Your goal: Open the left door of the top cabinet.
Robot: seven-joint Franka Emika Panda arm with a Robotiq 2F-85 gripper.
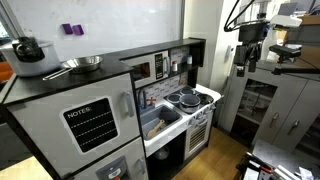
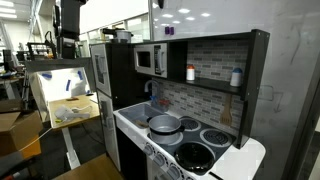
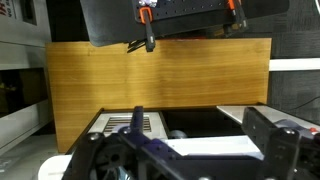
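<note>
Gripper (image 1: pixel 249 62) hangs well apart from left door (image 1: pixel 140 71); pan (image 1: pixel 82 63) atop fridge (image 1: pixel 40 130).

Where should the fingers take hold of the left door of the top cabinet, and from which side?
Probably the vertical handle of the left door beside the button panel, approached from the front. The door sits closed and flat in the top cabinet, and that handle offers a hold.

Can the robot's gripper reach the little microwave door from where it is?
Probably, but not yet: the gripper hangs well away from the microwave door, with only open space between.
</note>
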